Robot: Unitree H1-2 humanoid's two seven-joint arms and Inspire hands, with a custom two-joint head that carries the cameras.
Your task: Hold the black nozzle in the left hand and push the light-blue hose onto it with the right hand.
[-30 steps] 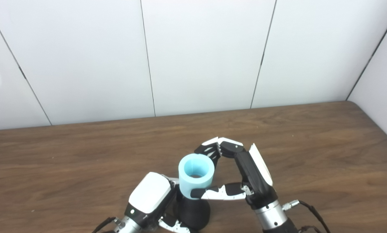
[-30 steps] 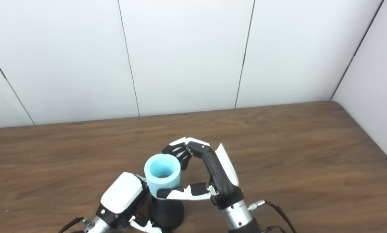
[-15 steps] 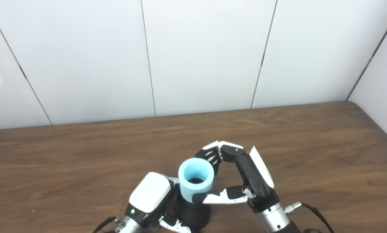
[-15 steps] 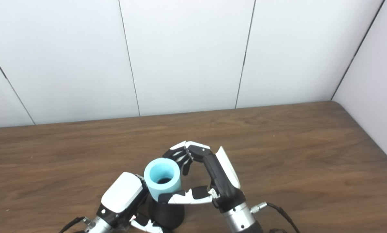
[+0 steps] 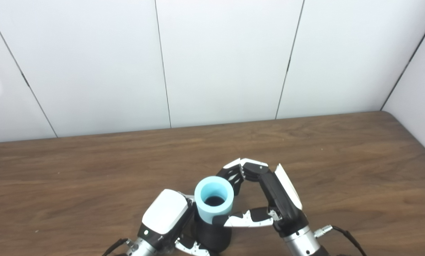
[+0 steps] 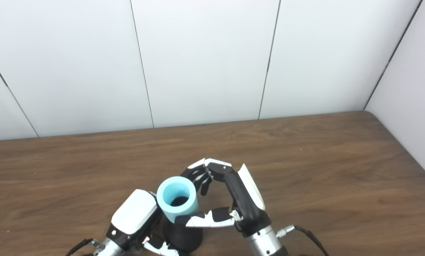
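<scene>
Standing over the black nozzle (image 5: 212,236), which is gripped by the left hand (image 5: 164,220), the light-blue hose (image 5: 214,199) is grasped by the right hand (image 5: 265,202); a tilted push could jam it.

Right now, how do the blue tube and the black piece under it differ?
The light-blue hose is pale and an open cylinder facing up; the black nozzle is dark and flares wider toward its base. The hose sits on top, the nozzle below it. The right hand grips the hose; the left hand holds the nozzle. Both stand roughly upright, in line.
</scene>
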